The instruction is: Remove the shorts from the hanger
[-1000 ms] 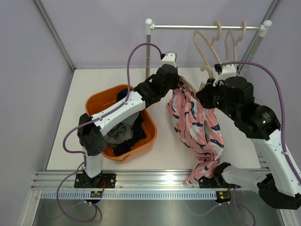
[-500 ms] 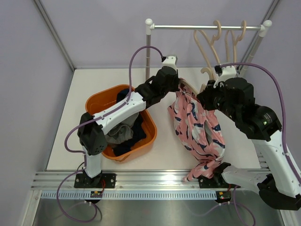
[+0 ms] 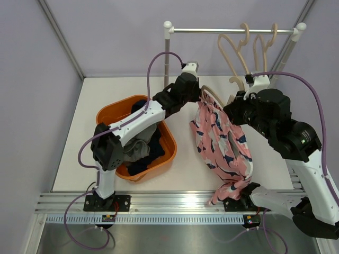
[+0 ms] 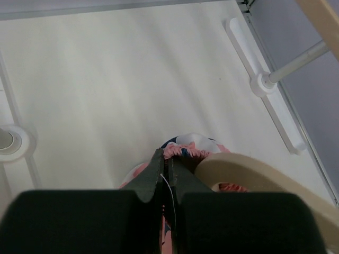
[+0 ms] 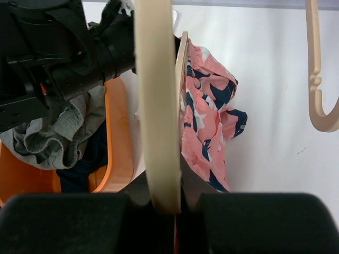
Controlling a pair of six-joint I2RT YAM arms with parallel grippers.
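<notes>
The pink patterned shorts (image 3: 222, 148) hang from a beige wooden hanger (image 3: 213, 96) held in the air between my two arms. My left gripper (image 3: 200, 97) is shut on the gathered pink waistband (image 4: 186, 150), right beside the hanger's curved arm (image 4: 254, 172). My right gripper (image 3: 232, 106) is shut on the hanger (image 5: 156, 106), whose arm runs upright between the jaws, with the shorts (image 5: 206, 116) draped just behind it. The shorts' lower end trails down to the table's near edge (image 3: 225, 193). Grey shorts (image 3: 135, 151) and navy shorts (image 3: 151, 153) lie in the orange basket (image 3: 168, 138).
The orange basket (image 5: 119, 137) stands left of the hanging shorts, under my left arm. A white clothes rail (image 3: 233, 30) spans the back, carrying two empty beige hangers (image 3: 237, 45), (image 3: 263, 45). One empty hanger (image 5: 318, 79) hangs close on my right gripper's right.
The left gripper has moved down slightly, while the right gripper has barely moved. Both grips are unchanged.
</notes>
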